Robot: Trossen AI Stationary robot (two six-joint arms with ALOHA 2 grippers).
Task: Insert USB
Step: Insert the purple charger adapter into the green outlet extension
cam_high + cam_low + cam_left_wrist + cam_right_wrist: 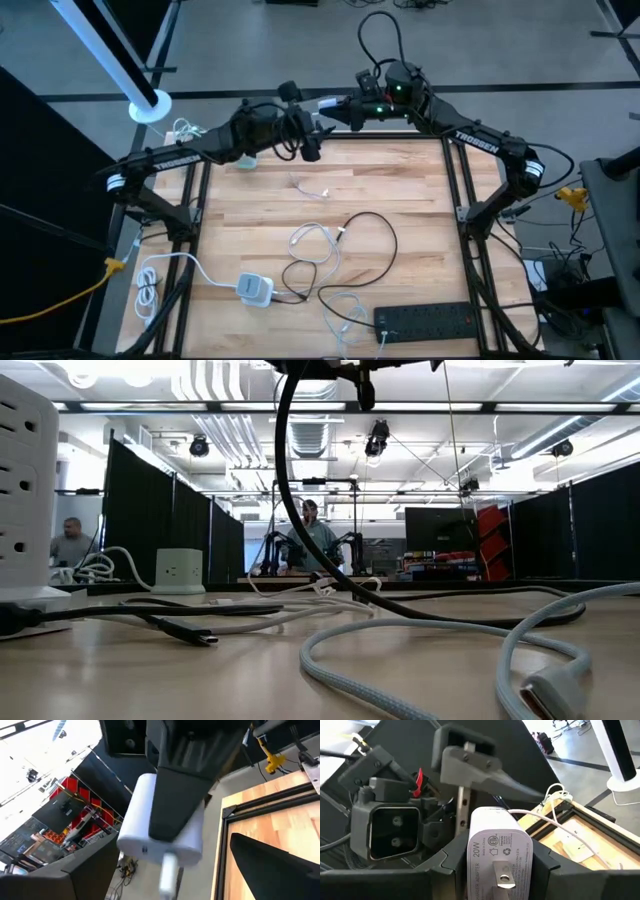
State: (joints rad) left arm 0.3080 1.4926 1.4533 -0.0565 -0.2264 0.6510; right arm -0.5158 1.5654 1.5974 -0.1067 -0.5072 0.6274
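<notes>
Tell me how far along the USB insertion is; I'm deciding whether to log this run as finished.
Done: the right tool grips the white adapter, lifted over the table's far edge. In hand: the white plug is at the adapter's port, the left tool close beside it. Left: full seating is unclear from here; likely a final push, then release.

Both dark arms reach inward and meet above the far edge of the counter — claw facing claw. The left claw (308, 135) hangs beside the right claw (335, 108), nearly touching. The right claw's fingers (547, 865) are clamped on a white adapter (497, 852) — wrists level, elbows bent outward.
</notes>
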